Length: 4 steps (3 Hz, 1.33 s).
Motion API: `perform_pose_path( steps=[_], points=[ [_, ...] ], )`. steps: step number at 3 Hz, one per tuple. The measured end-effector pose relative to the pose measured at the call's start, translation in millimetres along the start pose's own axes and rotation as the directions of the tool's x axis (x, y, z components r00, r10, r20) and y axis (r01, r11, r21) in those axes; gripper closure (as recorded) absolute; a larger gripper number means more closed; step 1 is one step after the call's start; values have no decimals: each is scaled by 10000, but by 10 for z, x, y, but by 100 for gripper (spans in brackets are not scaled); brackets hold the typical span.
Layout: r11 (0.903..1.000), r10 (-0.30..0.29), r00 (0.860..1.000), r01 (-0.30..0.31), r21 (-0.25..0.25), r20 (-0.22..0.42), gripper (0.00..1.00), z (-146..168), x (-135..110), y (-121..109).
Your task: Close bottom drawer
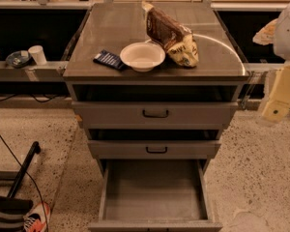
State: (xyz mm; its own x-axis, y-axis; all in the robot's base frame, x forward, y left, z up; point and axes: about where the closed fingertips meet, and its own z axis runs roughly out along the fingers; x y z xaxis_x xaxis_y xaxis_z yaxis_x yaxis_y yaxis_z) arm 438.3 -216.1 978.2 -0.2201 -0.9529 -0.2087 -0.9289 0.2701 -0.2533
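One end effector (274,111) at right edge, level with top drawer (154,114), apart from desk (111,28); open or closed, cannot tell. Bottom drawer (154,192) down and left of it, pulled far out, grey tray showing. Up and left: white bowl (142,56), snack bag (171,35) just beside bowl, dark packet (109,59), all on desk.

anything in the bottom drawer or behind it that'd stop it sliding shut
Nothing visible does. The bottom drawer has a bare tray, and its way into the cabinet looks open. The gripper hangs right of the cabinet.
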Motion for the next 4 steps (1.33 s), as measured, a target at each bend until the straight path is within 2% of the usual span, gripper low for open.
perform_pose_path(
  steps=[1,2,3,4],
  points=[
    [10000,0,10000,0,0,0,0,0,0,0],
    [10000,-7,9977,10,-45,681,0,146,107,47],
    [9888,1428,9775,-1338,-666,1553,0,757,691,234],
    [9462,2958,9405,-2644,-1866,1673,0,1582,1458,798]
  ],
)
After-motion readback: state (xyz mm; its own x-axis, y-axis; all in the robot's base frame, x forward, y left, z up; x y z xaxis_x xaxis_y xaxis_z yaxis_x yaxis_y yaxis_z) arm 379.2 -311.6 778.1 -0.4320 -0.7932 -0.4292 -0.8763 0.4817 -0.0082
